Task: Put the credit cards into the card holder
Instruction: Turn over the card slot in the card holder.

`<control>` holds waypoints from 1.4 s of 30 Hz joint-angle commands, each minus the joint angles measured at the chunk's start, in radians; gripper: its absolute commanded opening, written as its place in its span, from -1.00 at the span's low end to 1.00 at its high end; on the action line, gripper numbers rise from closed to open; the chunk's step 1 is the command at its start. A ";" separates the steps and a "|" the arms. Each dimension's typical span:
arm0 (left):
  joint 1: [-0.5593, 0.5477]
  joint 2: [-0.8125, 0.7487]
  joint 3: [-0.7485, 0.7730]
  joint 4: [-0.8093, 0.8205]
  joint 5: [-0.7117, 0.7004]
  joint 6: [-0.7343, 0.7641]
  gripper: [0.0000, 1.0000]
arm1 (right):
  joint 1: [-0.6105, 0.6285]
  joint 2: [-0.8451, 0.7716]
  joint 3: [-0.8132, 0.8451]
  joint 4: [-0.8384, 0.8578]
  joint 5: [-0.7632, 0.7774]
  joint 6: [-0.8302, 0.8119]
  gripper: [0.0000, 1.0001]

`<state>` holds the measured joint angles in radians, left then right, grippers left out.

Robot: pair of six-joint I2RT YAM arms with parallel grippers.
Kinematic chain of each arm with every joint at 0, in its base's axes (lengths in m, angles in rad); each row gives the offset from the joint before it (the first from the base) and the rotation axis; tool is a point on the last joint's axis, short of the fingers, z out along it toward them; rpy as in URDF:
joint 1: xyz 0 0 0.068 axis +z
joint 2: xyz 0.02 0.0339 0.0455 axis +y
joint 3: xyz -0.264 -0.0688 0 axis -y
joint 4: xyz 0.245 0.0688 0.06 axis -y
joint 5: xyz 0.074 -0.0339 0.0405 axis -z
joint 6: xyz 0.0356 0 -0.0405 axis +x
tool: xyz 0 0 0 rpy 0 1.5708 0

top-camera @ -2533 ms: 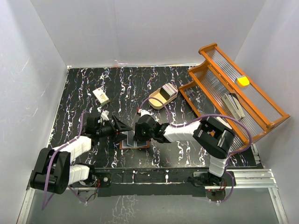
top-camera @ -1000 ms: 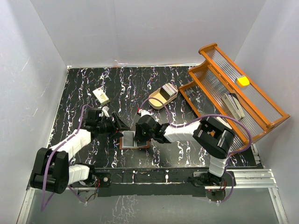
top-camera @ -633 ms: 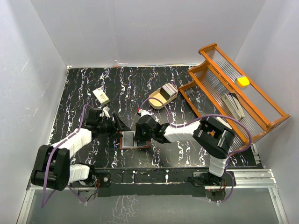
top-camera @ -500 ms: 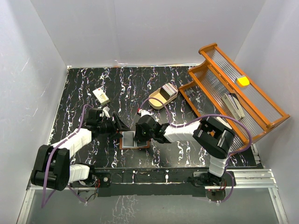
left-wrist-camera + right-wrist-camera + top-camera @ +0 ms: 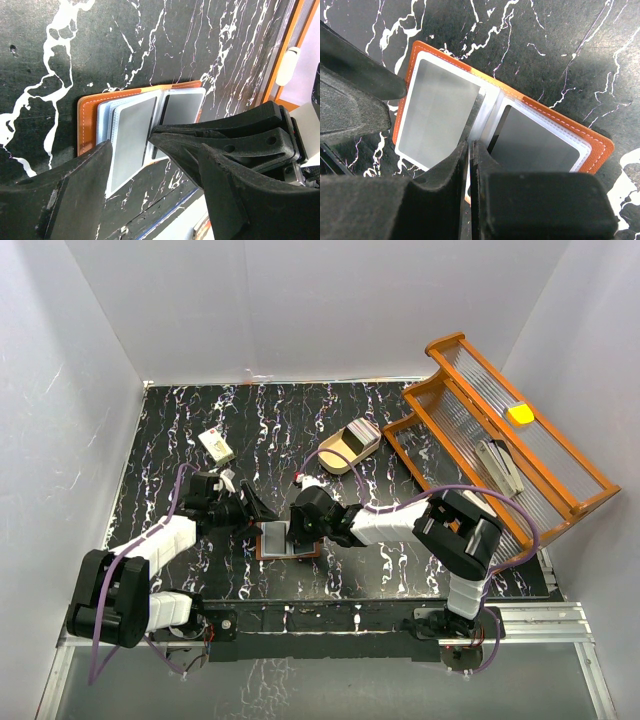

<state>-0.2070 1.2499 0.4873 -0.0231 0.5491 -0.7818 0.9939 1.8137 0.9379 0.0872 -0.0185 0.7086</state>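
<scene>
Top external view: a black tabletop [image 5: 400, 420] veined with white, with white walls around it.
Card holder [image 5: 273, 540]: lies open and flat toward 6 o'clock of the table, near its front edge, between the two claws.
Left gripper [image 5: 268, 517]: at 10 o'clock of the holder, just beside its left page, fingers spread.
Right gripper [image 5: 293, 538]: down over the holder's right half; its wrist hides the fingertips here.
Beige oval tray [image 5: 350, 462]: at 1 o'clock of the holder, well apart, with something dark lying in it.
Cream block [image 5: 216, 445]: at 11 o'clock of the holder, well apart.
Orange rack [image 5: 440, 405]: along the 3 o'clock side of the table, tilted, with a yellow piece [image 5: 519, 414] on it.

Left wrist view: looks down between this claw's own black fingers [image 5: 65, 195].
Left claw: wide open with nothing between the fingers; the open holder lies on the table beyond the gap.
Holder's clear pockets: empty, a grey-faced one at 9 o'clock of the fold and a dark one at 3 o'clock.
Leather rim: brown with pale stitching, showing at the holder's 9 o'clock edge.
Right claw: reaches in from 3 o'clock, its tip meeting the fold.

Right wrist view: looks straight down on the open holder.
Right claw: fingers pressed together, pinching a thin clear leaf of the card holder that stands up at the fold.
Pockets: grey face at 10 o'clock of the fingertips, dark face at 3 o'clock, each flat and empty.
Left claw: a black finger at 9 o'clock, just beside the holder's brown rim; whether it touches I cannot tell.
</scene>
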 commanded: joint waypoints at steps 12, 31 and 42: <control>-0.005 0.013 -0.027 0.056 0.030 -0.019 0.36 | 0.007 0.016 -0.024 -0.024 0.000 -0.011 -0.87; -0.004 0.019 -0.043 0.104 0.074 -0.055 0.36 | 0.008 0.019 -0.026 -0.023 0.002 -0.011 -0.88; -0.004 -0.043 -0.046 0.123 0.115 -0.105 0.36 | 0.007 0.023 -0.022 -0.022 0.003 -0.011 -0.88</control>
<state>-0.2070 1.2484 0.4561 0.0750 0.6140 -0.8574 0.9939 1.8137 0.9375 0.0875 -0.0185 0.7086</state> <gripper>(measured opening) 0.680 0.064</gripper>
